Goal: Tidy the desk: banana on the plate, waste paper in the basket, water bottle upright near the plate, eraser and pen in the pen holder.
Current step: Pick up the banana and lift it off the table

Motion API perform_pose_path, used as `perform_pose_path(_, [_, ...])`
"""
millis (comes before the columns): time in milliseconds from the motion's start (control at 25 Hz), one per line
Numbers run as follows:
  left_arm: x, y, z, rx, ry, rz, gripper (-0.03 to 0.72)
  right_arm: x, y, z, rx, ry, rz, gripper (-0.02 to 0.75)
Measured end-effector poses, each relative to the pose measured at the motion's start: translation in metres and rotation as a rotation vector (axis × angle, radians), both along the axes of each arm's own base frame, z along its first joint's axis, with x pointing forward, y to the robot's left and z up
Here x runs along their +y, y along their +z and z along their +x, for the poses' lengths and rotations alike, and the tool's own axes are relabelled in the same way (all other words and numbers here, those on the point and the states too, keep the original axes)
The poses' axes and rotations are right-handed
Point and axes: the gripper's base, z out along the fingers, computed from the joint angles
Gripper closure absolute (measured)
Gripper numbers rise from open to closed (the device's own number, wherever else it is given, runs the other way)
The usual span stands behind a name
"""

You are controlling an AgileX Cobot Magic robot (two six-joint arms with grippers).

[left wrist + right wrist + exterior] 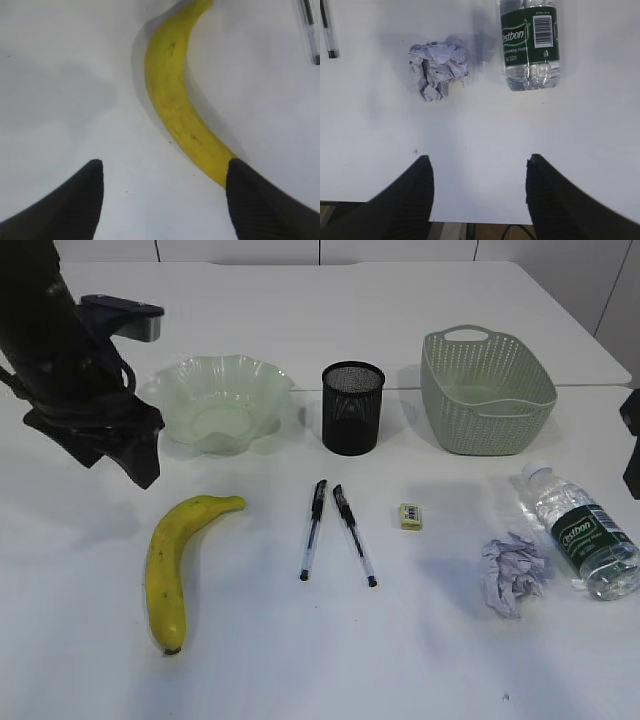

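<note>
The banana point(170, 560) point(175, 100) lies on the desk point(300, 660) at front left. My left gripper point(162, 167) point(140, 460) hovers open above it; the banana's lower end runs behind the right finger point(260, 205). The plate point(215, 366), pen holder point(353, 408) and basket point(487, 390) stand in a row at the back. Two pens point(313, 530) point(354, 535) and the eraser point(410, 517) lie mid-desk. The waste paper point(514, 573) point(437, 67) and the water bottle point(583, 530) point(529, 45), on its side, lie ahead of my open, empty right gripper point(479, 160).
The desk's front edge point(480, 222) runs just under the right gripper's fingers. A dark part of the right arm point(633, 445) shows at the right border of the exterior view. One pen's end point(311, 30) shows at the top right of the left wrist view.
</note>
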Motion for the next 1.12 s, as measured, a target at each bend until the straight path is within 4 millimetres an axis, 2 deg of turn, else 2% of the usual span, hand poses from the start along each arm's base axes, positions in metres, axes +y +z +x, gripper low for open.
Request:
perform_pose_path(440, [-0.006, -0.035, 0.011, 0.092, 0.008, 0.010, 0.151, 0.000, 0.001, 0.001, -0.006, 0.000, 0.001, 0.294])
perform_pose_path(920, [-0.011, -0.063, 0.017, 0.162, 0.020, 0.006, 0.151, 0.001, -0.002, 0.005, 0.008, 0.000, -0.001, 0.293])
perform_pose_path(1120, [-0.013, -0.075, 0.019, 0.184, 0.027, 0.001, 0.151, 0.001, 0.006, 0.008, -0.025, 0.000, 0.003, 0.294])
